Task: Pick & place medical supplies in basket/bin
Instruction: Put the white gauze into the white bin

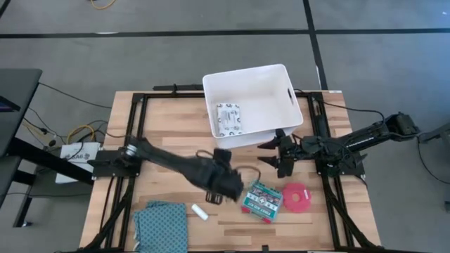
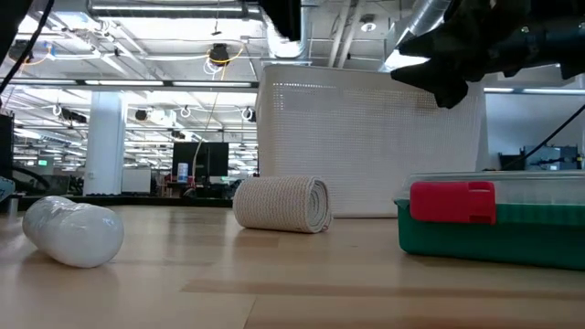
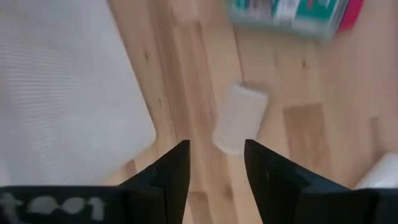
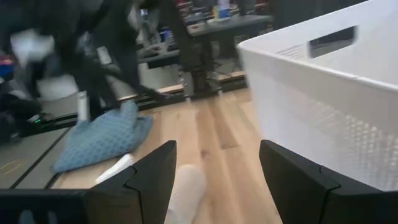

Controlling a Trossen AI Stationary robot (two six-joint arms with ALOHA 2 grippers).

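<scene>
Seen from above, the white tub (image 1: 281,116) is sitting at twelve o'clock on the wooden table (image 1: 169,130), with a flat white patterned packet (image 1: 228,117) lying on its floor toward the near left corner. The left gripper (image 1: 232,184) is hanging over the middle of the table, just off the tub's six o'clock side, and in its own wrist view its two dark fingers (image 3: 176,171) are standing parted with nothing between them, the beige ribbed roll (image 3: 239,118) lying on the wood just beyond the tips. The low view is showing that same roll (image 2: 281,203) resting on its side in front of the tub wall (image 2: 366,146). The right gripper (image 1: 273,156) is hovering at about three o'clock from centre, just beside the tub's near right corner, its fingers (image 4: 152,177) also spread and holding nothing. The green-and-red printed pack (image 1: 261,199) is lying at about five o'clock, with the pink-red round disc (image 1: 297,197) just beside it on its three o'clock side. A small white roll (image 1: 200,211) is lying at seven o'clock, near the folded teal cloth (image 1: 162,221), which is sitting at the table's near left corner.
</scene>
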